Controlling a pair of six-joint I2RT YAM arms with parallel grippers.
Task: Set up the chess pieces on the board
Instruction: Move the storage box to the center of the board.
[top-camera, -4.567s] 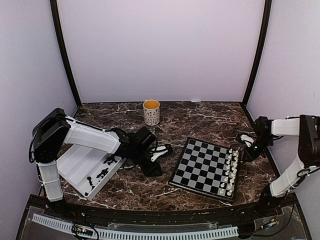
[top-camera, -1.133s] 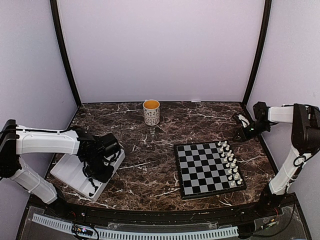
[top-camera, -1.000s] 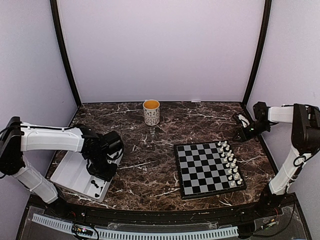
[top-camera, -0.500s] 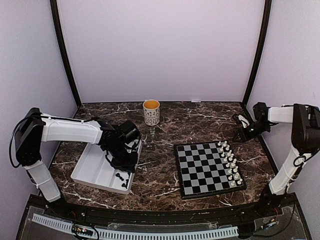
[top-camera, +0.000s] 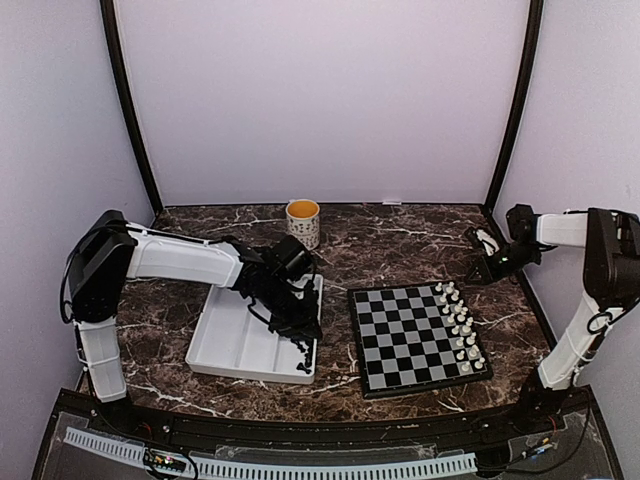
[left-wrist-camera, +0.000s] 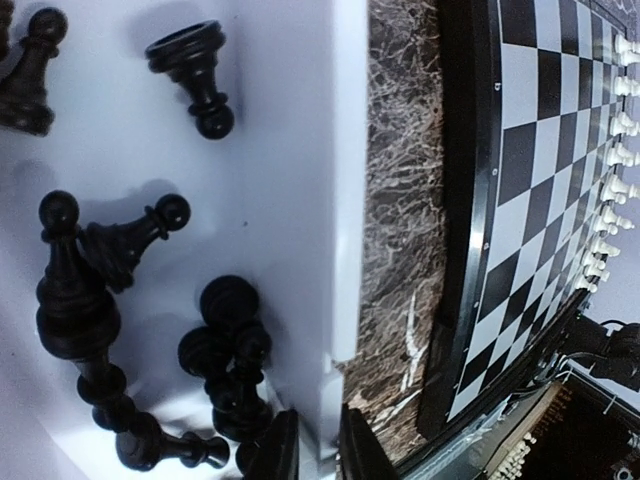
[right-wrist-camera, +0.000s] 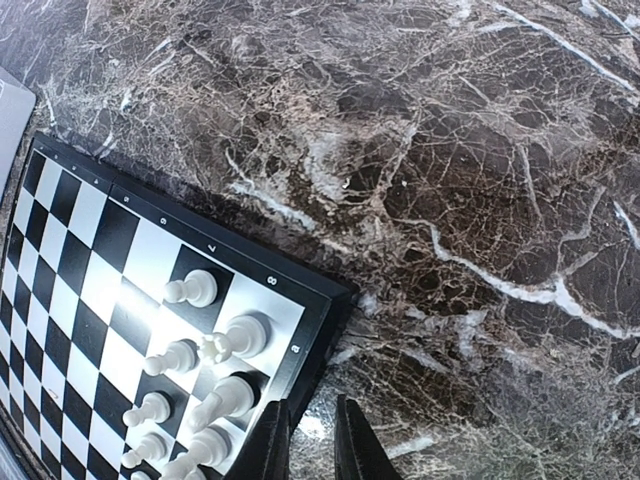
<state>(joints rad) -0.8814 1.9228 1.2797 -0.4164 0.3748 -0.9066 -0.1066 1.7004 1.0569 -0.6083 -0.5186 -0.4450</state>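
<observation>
The board (top-camera: 400, 330) lies right of centre, with white chess pieces (top-camera: 460, 330) in two rows along its right side. Black chess pieces (left-wrist-camera: 90, 300) lie tumbled in the white tray (top-camera: 240, 345), whose right edge sits close beside the board (left-wrist-camera: 540, 180). My left gripper (top-camera: 305, 335) is at the middle of the tray's right wall. Its jaws straddle the tray wall (left-wrist-camera: 340, 250), one finger inside and one outside, opening. My right gripper (top-camera: 476, 266) hovers off the board's far right corner (right-wrist-camera: 300, 330); its jaws (right-wrist-camera: 312, 440) stand a narrow gap apart with nothing between them.
A patterned mug (top-camera: 303, 223) stands at the back centre, just behind my left arm. The enclosure's walls close in the marble table on three sides. My right arm reaches along the right wall.
The white tray has slid right with my left gripper, from the left edge to beside the board. The board, skewed in the oldest frame, now lies square. My right arm has risen and shifted since the oldest frame.
</observation>
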